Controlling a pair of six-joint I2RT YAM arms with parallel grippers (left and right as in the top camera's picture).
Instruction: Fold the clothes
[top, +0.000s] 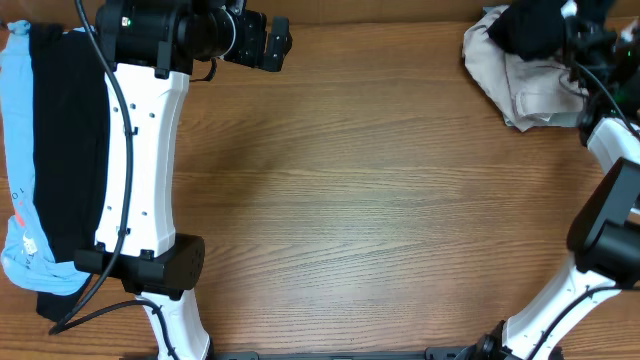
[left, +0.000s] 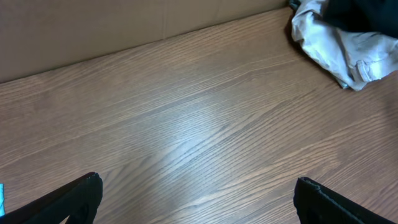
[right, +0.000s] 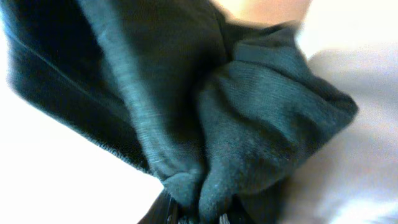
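Overhead: the black garment (top: 535, 28) hangs bunched above the beige garment (top: 515, 85) at the far right corner of the table (top: 380, 200). Left wrist: the left claw (left: 196, 190) gapes, empty. Right wrist: the right claw (right: 193, 214) pinches a bunched fold of the black garment; limp, light cloth, likely better held at a hem.

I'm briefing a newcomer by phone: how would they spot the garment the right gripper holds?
On the wooden table, look to the far right corner, where a crumpled beige garment lies. The black garment hangs bunched above it, pinched in the right gripper; the other black one lies flat at the left edge.
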